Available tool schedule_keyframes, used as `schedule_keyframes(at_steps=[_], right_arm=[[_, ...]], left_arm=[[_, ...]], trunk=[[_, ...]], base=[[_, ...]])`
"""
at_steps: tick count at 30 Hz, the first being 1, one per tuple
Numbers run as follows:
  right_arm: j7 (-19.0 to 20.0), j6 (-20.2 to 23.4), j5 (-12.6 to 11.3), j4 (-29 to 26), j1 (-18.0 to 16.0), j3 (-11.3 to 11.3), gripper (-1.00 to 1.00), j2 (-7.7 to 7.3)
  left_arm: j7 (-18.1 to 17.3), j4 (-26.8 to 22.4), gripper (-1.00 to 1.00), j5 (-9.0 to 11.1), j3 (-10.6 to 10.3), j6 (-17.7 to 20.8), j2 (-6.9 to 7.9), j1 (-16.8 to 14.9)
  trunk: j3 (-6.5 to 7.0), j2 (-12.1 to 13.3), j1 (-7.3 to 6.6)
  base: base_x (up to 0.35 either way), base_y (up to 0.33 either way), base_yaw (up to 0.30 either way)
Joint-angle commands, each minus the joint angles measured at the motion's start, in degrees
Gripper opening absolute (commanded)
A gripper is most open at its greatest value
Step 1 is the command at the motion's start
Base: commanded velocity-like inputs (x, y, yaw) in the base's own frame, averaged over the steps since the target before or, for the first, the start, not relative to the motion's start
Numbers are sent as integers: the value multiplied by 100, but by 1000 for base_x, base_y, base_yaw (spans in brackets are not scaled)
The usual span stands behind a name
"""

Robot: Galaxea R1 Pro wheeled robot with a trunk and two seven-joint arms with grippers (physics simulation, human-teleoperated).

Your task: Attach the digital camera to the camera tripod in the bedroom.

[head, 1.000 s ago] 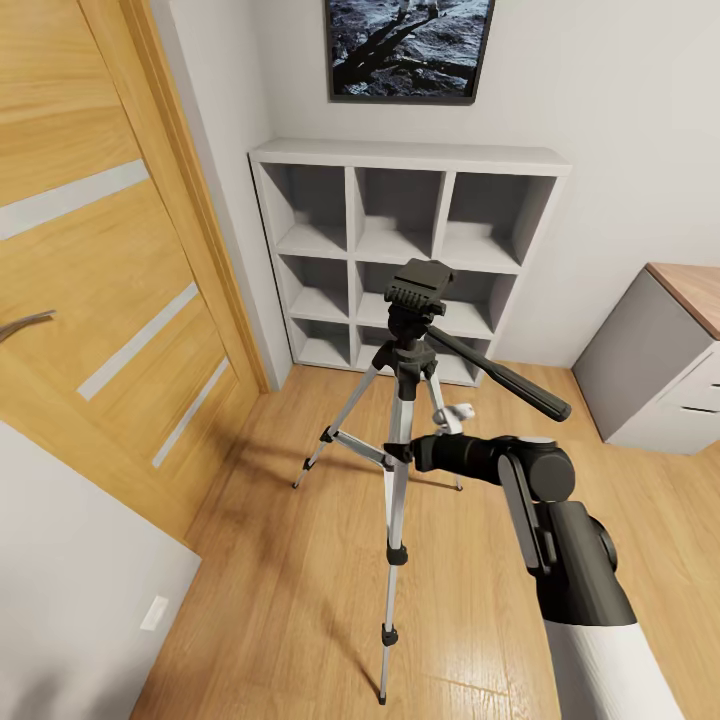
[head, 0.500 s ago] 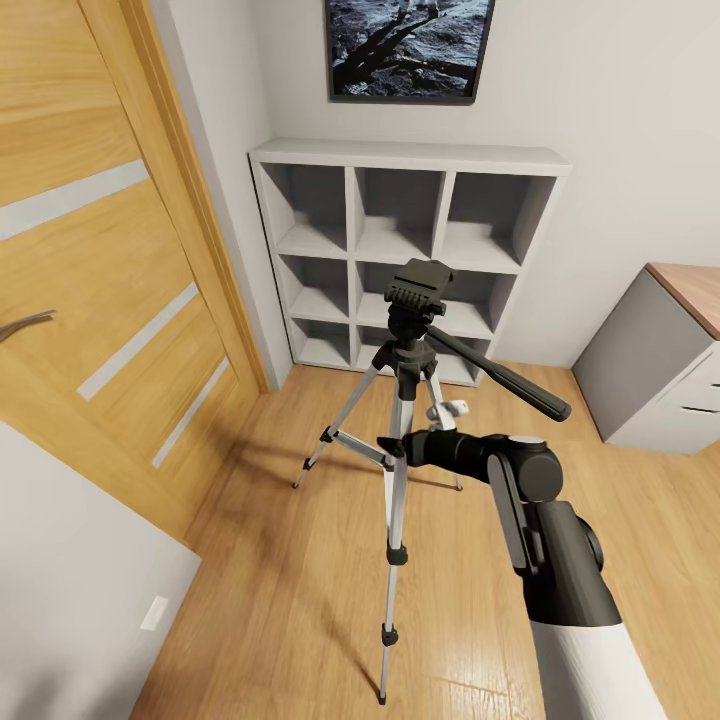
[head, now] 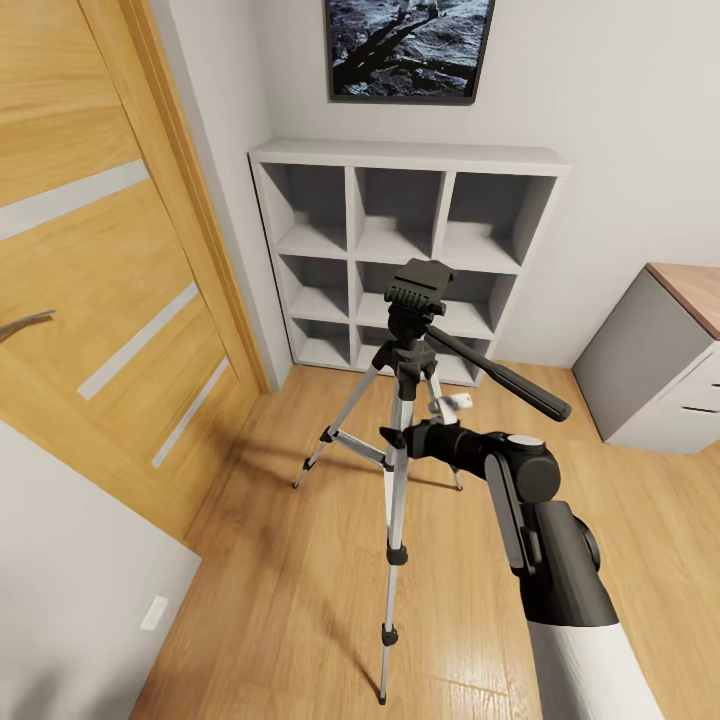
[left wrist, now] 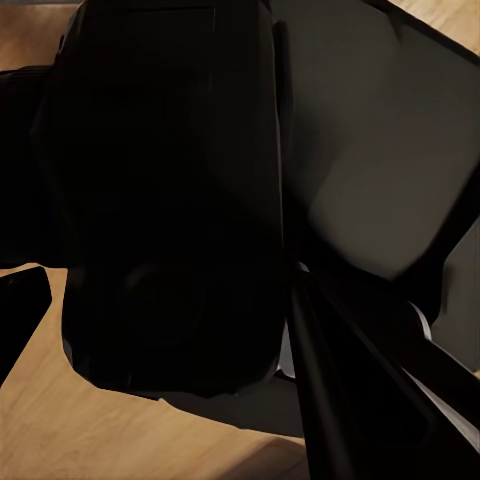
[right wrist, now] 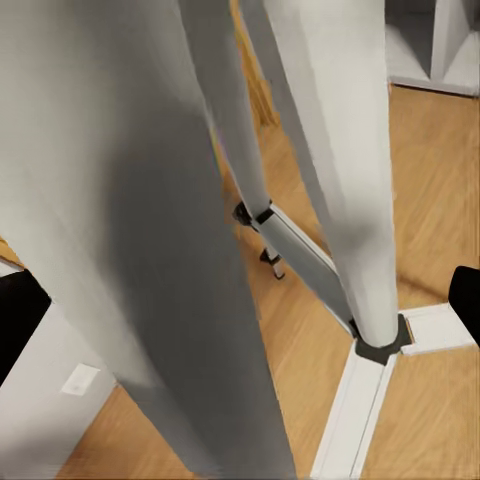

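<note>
The camera tripod (head: 397,500) stands on the wood floor in front of the shelf, with its black head (head: 418,285) bare and its pan handle (head: 510,382) pointing right. My right gripper (head: 392,438) is at the tripod's upper legs. In the right wrist view it (right wrist: 240,305) is open, the silver legs (right wrist: 330,180) filling the space between its black fingertips (right wrist: 15,315). A black blocky body with a round lens, the digital camera (left wrist: 170,200), sits pressed against the left wrist view, and my left gripper (left wrist: 200,330) is shut on it.
A white cube shelf (head: 410,250) stands against the back wall under an astronaut picture (head: 408,45). The wooden door (head: 100,300) is at the left and a grey cabinet with a wood top (head: 660,370) at the right. A pale wall corner (head: 70,580) is near left.
My right arm has reached further left, bringing the gripper up to the tripod's legs. The tripod and the camera view have not moved.
</note>
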Motion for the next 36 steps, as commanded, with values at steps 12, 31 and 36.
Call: schedule_keyframes(at_steps=[12, 31, 36], right_arm=[[-283, -507, 25, 3, -3, 163, 100, 47], [-394, -820, 60, 154, -5, 134, 100, 192], [-337, -656, 107, 315, -5, 222, 100, 202]], left_arm=[[-31, 2, -100, 45, -47, 2, 2, -2], [-23, -5, -100, 52, -45, -24, 8, 1], [-22, -5, -100, 53, -45, -18, 8, 3]], trunk=[[-9, -9, 3], [-9, -9, 3], [-9, -9, 3]], base=[[0, 0, 0], [0, 0, 0], [0, 0, 0]])
